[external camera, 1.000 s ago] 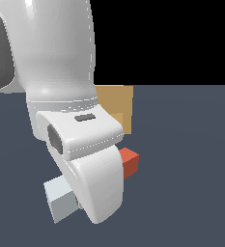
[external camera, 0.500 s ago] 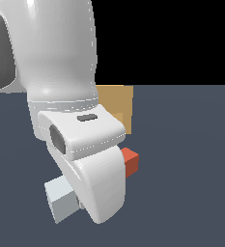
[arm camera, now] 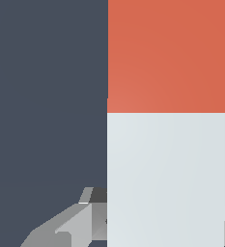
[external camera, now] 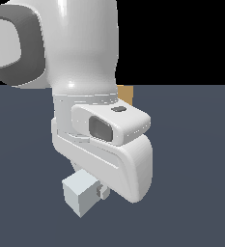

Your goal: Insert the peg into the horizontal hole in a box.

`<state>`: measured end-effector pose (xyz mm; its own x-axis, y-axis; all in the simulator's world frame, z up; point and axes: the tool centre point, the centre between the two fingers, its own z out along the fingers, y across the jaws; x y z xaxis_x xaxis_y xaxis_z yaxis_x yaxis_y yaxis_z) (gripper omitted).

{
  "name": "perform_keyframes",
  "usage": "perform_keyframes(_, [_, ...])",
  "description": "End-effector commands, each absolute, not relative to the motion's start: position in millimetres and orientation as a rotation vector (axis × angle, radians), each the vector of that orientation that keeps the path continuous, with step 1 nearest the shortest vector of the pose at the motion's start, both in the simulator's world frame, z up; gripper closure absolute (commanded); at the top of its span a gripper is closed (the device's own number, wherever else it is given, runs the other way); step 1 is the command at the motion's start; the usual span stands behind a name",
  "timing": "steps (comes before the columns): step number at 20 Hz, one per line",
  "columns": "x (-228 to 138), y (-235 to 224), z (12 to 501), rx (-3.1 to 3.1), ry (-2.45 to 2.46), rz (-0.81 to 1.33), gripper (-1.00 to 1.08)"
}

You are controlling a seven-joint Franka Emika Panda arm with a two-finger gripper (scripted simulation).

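Note:
In the wrist view the peg (arm camera: 166, 178) fills the right half of the frame, its pale grey-white part nearer the camera and its red-orange end (arm camera: 166, 55) farther off. My gripper (arm camera: 164, 214) is shut on the pale part, with a grey finger (arm camera: 82, 224) showing on each side of it, the right one only partly. In the exterior view only the peg's pale end (external camera: 80, 195) sticks out below the white hand, beside a bit of my gripper (external camera: 103, 191); the red end is hidden behind the hand. The tan box (external camera: 126, 94) shows as a sliver behind the arm. The hole is hidden.
The white arm and hand (external camera: 109, 144) block most of the exterior view. A dark grey-blue floor (external camera: 196, 169) lies all around.
The arm has shifted toward the exterior view's right with the peg. The hand now covers the peg's red end and most of the box, which both showed before.

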<state>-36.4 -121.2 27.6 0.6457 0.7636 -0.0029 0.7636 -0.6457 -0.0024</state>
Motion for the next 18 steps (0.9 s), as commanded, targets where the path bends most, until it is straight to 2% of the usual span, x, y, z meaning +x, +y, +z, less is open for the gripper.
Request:
perform_keyframes(1, [-24, -117, 32, -2.8, -1.428, 0.001, 1.08])
perform_keyframes(18, [49, -40, 57, -2.187, -2.257, 0.0, 1.08])
